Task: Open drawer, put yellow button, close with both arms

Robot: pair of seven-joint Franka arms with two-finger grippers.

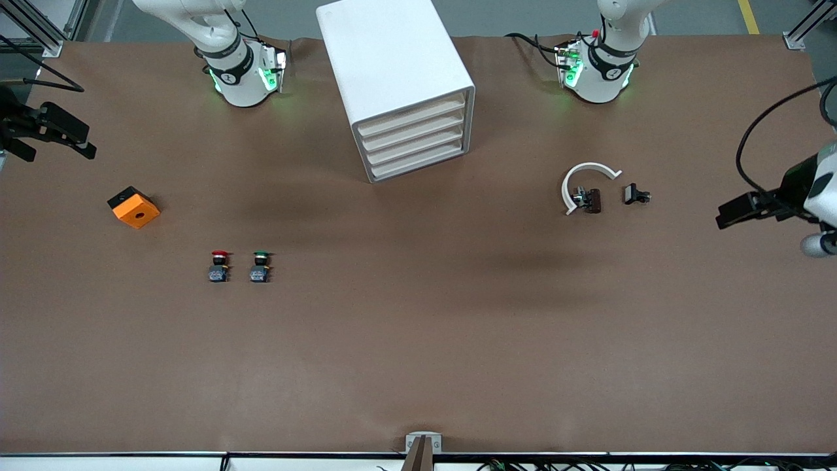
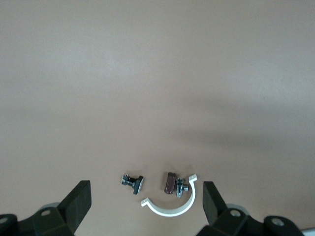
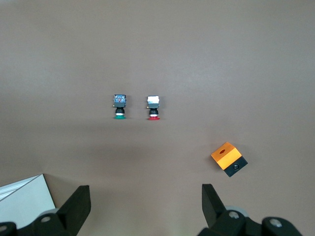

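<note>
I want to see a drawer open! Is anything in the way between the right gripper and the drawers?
Nothing visible stands between the right gripper and the shut drawers; the orange block, red button and green button lie nearer the camera.

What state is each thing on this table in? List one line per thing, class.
cabinet: standing, all four drawers shut.
red button: on the table, untouched.
green button: beside the red one, untouched.
orange block: lying free.
white clamp ring: lying free.
left gripper: open, empty.
right gripper: open, empty.
</note>
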